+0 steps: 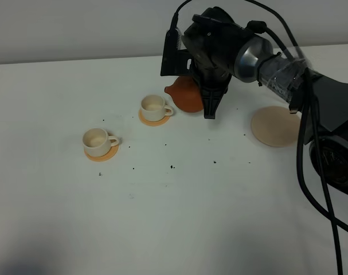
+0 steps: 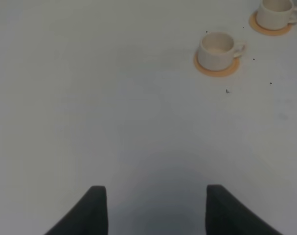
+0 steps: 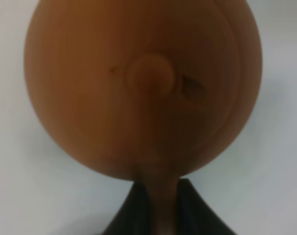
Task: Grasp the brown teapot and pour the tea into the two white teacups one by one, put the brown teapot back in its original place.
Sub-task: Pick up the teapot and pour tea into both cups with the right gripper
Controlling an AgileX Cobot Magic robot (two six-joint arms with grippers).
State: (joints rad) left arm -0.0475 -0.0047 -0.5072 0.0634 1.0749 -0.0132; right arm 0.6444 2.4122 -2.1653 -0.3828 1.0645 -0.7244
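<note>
White worktop (image 1: pixel 179 229): the right tool (image 1: pixel 210 113), clamped on its handle, holds the brown teapot (image 1: pixel 188 94) at upper centre, spout beside the upper teacup (image 1: pixel 155 105). Pouring seems in hand; next, bring the spout over that rim and tip slowly.

counter (image 1: pixel 179 217): you see a plain white top filling most of the view | wall (image 1: pixel 76 28): pale grey band along the far edge | specks (image 1: pixel 172 167): small dark bits scattered mid-counter | light: soft, even; dim shadow (image 1: pixel 13 266) at near-left corner
</note>
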